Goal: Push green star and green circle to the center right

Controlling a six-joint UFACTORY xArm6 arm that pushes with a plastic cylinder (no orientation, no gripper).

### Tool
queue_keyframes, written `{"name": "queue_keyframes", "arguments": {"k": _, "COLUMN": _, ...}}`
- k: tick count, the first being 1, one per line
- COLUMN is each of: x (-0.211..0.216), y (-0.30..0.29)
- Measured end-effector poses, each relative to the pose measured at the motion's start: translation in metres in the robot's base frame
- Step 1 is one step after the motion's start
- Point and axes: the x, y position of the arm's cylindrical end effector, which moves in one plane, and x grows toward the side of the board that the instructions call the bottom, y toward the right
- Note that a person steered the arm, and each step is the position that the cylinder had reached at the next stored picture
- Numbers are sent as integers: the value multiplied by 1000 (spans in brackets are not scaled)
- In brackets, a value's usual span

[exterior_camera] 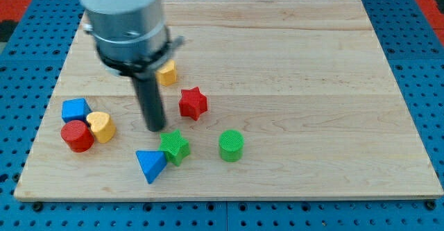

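My tip (157, 128), the lower end of the straight dark rod, rests on the pale wooden board (312, 85) in its left half, nearer the bottom edge than the top. There are no jaws here to be apart or together: it is a bare rod, and it grips nothing.

Just below and to the right of my tip sits the green star-shaped plastic block (175, 148); the gap between them is very small, and I cannot tell whether they touch. Against the star's left side lies the blue triangular block (151, 165), apparently touching it. A short way to the star's right, apart from it, stands the green round cylinder block (231, 146).

Farther out, the red star-shaped block (193, 103) lies up and to the right of my tip, and a yellow block (166, 72), partly hidden by the arm, is nearer the top edge. Near the left edge cluster a blue block (75, 109), a red round block (77, 136) and a yellow heart-shaped block (102, 126).

As for progress, I judge little done: the green star sits left of the middle and the green cylinder at about the middle, both near the bottom edge, well away from the centre of the right edge. Both have still to travel rightward and somewhat upward.
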Motion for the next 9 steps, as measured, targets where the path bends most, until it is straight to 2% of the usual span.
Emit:
{"name": "queue_keyframes", "arguments": {"k": 1, "x": 33, "y": -22}}
{"name": "queue_keyframes", "arguments": {"k": 2, "x": 54, "y": -8}}
{"name": "queue_keyframes", "arguments": {"k": 4, "x": 51, "y": 73}}
{"name": "queue_keyframes", "arguments": {"k": 5, "x": 45, "y": 81}}
{"name": "queue_keyframes", "arguments": {"k": 6, "x": 65, "y": 89}}
{"name": "queue_keyframes", "arguments": {"k": 9, "x": 67, "y": 226}}
